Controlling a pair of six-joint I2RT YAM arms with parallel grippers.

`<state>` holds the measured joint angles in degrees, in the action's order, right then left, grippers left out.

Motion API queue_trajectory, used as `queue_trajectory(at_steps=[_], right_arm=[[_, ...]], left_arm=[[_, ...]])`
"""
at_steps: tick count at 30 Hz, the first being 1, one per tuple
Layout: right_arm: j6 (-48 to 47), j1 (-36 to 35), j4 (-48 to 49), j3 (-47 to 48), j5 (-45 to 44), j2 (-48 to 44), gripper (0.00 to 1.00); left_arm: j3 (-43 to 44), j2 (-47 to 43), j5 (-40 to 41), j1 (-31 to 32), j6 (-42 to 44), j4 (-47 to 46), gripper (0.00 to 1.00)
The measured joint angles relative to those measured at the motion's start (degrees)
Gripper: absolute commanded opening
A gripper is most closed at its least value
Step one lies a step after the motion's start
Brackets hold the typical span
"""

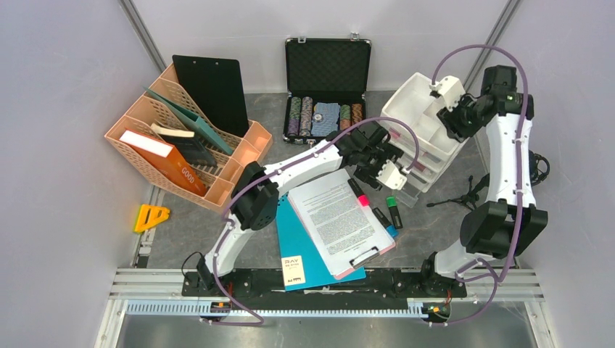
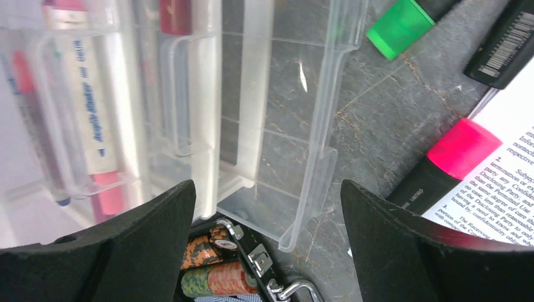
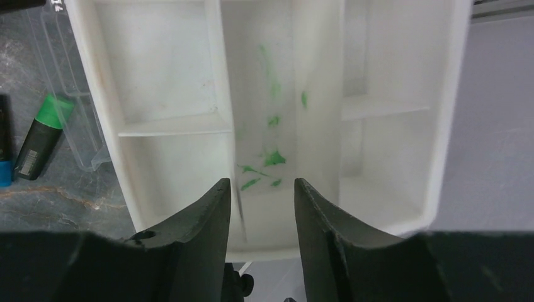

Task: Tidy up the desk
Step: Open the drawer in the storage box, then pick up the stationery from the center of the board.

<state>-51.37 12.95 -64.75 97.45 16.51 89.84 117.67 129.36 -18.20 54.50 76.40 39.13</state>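
While the left hand point(image 2: 267, 204) hangs spread wide above the clear drawer point(image 2: 283, 126) and whether the right hand point(image 3: 261, 192) grips the white tray point(image 3: 170, 82) cannot be told, pen-stowing seems underway, next needing a pinch on the pink highlighter point(image 2: 463, 151) on the bench point(image 2: 378, 113) beneath.

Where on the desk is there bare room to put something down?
Bare desk lies between ruler, rack and folder, and there is a smaller patch right of the clipboard. It is crowded between clipboard and drawers, where the markers lie.
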Motion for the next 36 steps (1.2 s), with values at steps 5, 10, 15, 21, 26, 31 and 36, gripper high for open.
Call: queue_trajectory(at_steps=[5,10,15,21,26,31,36], right_arm=[[0.8,0.3,-2.2,5.4,1.3,0.7,0.54],[1.7,0.3,-3.4,6.1,3.7,-0.3,0.58],[3.0,0.3,-0.7,2.3,6.3,-6.4,0.67],[4.7,0.3,5.6,-6.4,10.5,-19.1,0.80],[6.0,0.3,8.9,-10.2,14.1,-24.1,0.98],[7.2,0.3,11.0,-15.3,17.4,-25.7,0.98],[6.9,0.3,13.9,-26.5,20.3,-31.5,0.98]], left_arm=[[-0.7,-1.3,1.0,0.0,-2.1,-2.3,1.00],[-3.3,-3.7,2.5,-0.2,-6.6,-3.9,1.00],[-9.6,-9.7,6.3,-0.2,-13.4,-7.5,1.00],[-20.7,-21.5,12.5,-0.2,-23.4,-12.0,1.00],[-28.2,-30.5,18.5,-0.4,-31.7,-13.6,1.00],[-35.4,-38.4,25.3,-0.4,-37.7,-12.2,1.00],[-46.1,-48.1,30.3,-0.9,-40.3,-8.7,1.00]])
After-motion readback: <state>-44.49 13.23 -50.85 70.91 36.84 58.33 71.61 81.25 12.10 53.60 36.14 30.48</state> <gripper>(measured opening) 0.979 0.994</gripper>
